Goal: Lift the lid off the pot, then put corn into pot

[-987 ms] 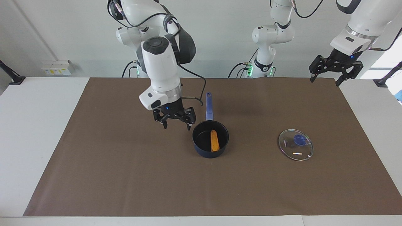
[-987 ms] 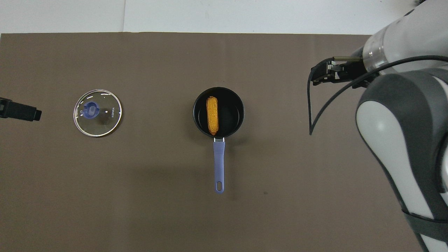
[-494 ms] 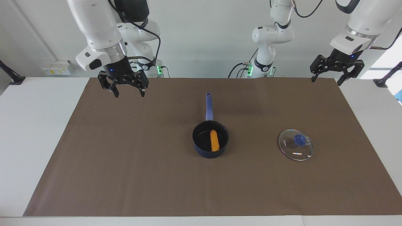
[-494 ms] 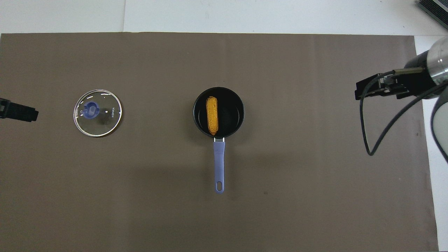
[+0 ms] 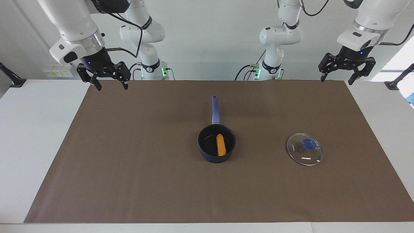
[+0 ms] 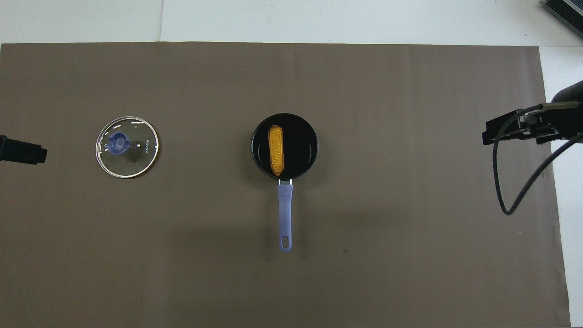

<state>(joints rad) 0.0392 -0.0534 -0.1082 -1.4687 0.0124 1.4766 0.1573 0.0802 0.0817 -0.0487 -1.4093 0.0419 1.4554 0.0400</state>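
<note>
Corn cob (image 5: 221, 145) lies inside the saucepan (image 5: 216, 144), mid-mat; handle points toward the robots. Glass lid (image 5: 304, 149) sits flat on the brown mat (image 5: 129, 168), well apart from the pan, toward the left arm's end. Your right gripper (image 5: 110, 84) has pulled away from beside the pan within the last second and now hangs over the middle of the mat's side edge at its own end, fingers spread, empty. Left gripper (image 5: 346, 76) waits over the middle of its own side edge, also spread and empty. Both steps look finished; the retreat reads as wrap-up.
</note>
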